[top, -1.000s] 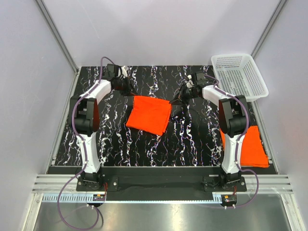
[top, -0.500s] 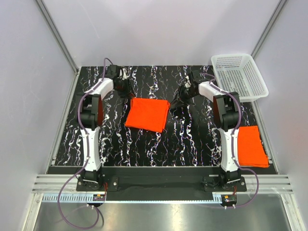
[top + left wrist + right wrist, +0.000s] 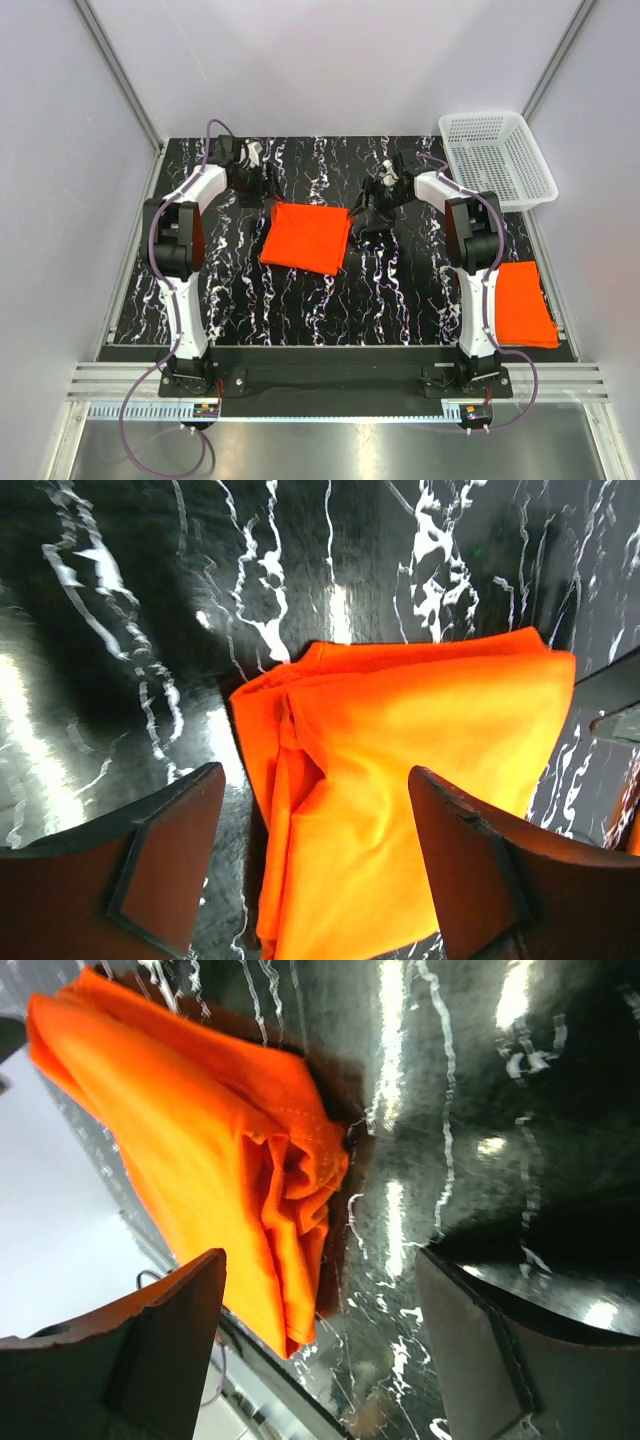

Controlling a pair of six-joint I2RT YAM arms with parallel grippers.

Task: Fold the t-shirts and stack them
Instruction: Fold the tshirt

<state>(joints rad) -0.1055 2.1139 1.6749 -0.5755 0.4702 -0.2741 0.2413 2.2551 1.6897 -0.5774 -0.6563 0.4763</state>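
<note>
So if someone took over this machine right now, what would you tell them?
Left tool: open, empty, by the far left corner of the centre shirt.
Right tool: open, empty, by its far right corner.
The centre shirt is folded, mid-table. Second shirt: looks folded, near right edge. Basket: far right corner.
Done: both folds, it seems. Left: stacking one shirt on the other.

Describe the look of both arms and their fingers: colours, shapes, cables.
The left arm and right arm match: glossy white shells alternating with black joint housings, on black bases. A purple cable loops along each. The left fingers and right fingers are dark, flat, angular plates with a reddish-brown tint.
</note>
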